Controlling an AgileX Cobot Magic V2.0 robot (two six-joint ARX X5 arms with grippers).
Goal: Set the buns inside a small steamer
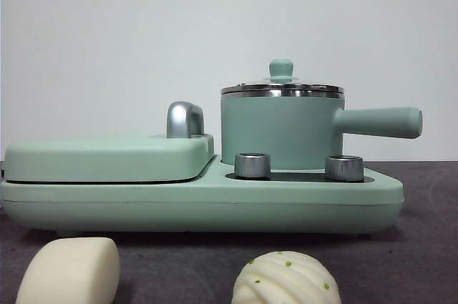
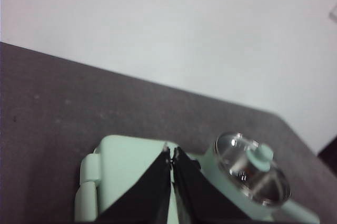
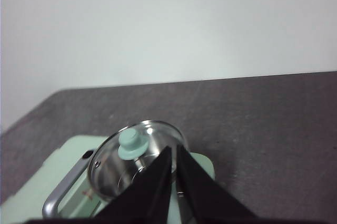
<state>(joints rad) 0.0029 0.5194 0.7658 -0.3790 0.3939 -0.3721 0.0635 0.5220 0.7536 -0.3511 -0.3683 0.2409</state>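
Observation:
Two cream-white buns lie on the dark table nearest the front camera: a smooth one [image 1: 69, 271] at the left and a pleated round one with green specks [image 1: 286, 279] right of middle. Behind them the mint-green small steamer [image 1: 282, 129] stands on the right half of the appliance, its glass lid with the green knob [image 1: 281, 69] on and its handle [image 1: 379, 121] pointing right. My left gripper [image 2: 171, 153] is shut and empty, high above the appliance. My right gripper [image 3: 174, 151] is also shut and empty, hanging above the steamer's lid [image 3: 138, 156]. Neither arm shows in the front view.
The steamer sits on a mint-green base [image 1: 200, 204] with two steel knobs [image 1: 252, 164] in front. On its left half lies a flat hinged grill plate [image 1: 107, 157] with a chrome handle [image 1: 184, 119]. A white wall with sockets stands behind.

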